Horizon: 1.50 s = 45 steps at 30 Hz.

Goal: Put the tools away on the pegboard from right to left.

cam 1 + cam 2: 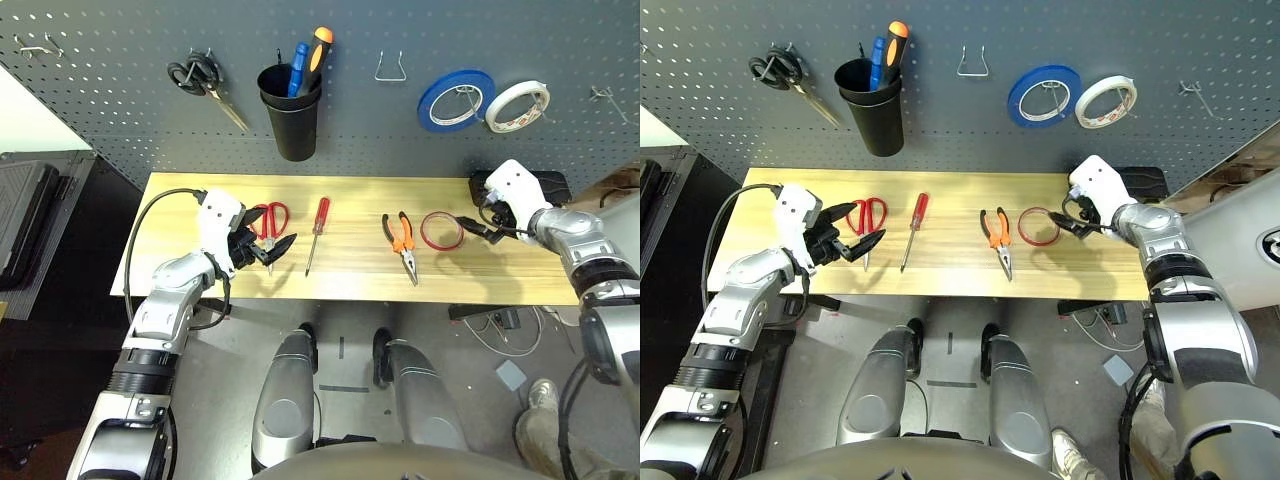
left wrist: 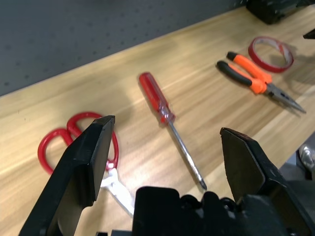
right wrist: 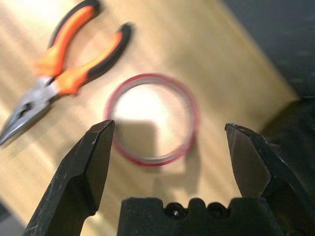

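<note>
Since your right hand (image 3: 170, 128) is nearest, go for the red ring (image 3: 191, 140) — it lies flat, just past the fingertips at twelve o'clock. That hand is wide open and empty. The orange pliers (image 1: 402, 242) sit at nine o'clock from the ring.

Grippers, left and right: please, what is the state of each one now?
Left gripper: jaws open, holding nothing, above the table.
Right gripper: jaws open, holding nothing, above the red tape ring.
</note>
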{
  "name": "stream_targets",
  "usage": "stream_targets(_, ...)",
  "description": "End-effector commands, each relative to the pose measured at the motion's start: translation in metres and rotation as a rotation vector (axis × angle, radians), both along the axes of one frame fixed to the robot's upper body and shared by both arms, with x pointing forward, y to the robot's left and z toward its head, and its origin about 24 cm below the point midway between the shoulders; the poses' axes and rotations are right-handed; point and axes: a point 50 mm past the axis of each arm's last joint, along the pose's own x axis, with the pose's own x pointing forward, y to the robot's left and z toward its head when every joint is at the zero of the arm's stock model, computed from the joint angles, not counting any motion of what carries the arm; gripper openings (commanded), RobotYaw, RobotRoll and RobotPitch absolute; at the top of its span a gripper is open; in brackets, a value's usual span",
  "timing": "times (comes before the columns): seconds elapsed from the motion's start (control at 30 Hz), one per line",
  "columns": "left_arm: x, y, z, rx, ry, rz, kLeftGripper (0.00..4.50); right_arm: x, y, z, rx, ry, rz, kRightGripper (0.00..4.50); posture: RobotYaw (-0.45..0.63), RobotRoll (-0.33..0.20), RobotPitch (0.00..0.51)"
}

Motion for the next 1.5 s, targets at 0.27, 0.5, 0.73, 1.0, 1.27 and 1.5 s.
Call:
stream_targets(0.27,-0.019,0.0,-0.002,0.047,0.057,-0.025,4.46,-0.011,0.016,-0.033,-0.11,0.19,0.072,4.5,0.38,0.0,0.342)
stream_targets(0.5,-0.023,-0.002,0.004,0.053,0.055,-0.025,4.5,-0.012,0.023,-0.046,-0.196,0.225,0.043,4.32,0.41,0.0,0.357)
stream_targets(0.73,-0.026,-0.002,0.004,0.055,0.06,-0.017,4.5,-0.014,0.021,-0.051,-0.229,0.202,0.02,2.07,0.42,0.0,0.358)
stream_targets(1.0,-0.019,-0.007,0.009,0.031,0.033,-0.037,4.5,-0.012,0.011,-0.044,-0.209,0.052,-0.039,0.02,0.39,0.0,0.339)
stream_targets(1.27,-0.011,-0.017,0.015,-0.004,-0.009,-0.093,4.5,-0.022,-0.002,-0.039,-0.14,-0.187,-0.099,0.02,0.35,0.0,0.31)
stream_targets(1.5,-0.01,-0.033,0.038,-0.095,-0.12,-0.203,4.5,-0.045,-0.016,-0.038,-0.132,-0.446,-0.168,0.02,0.31,0.0,0.288)
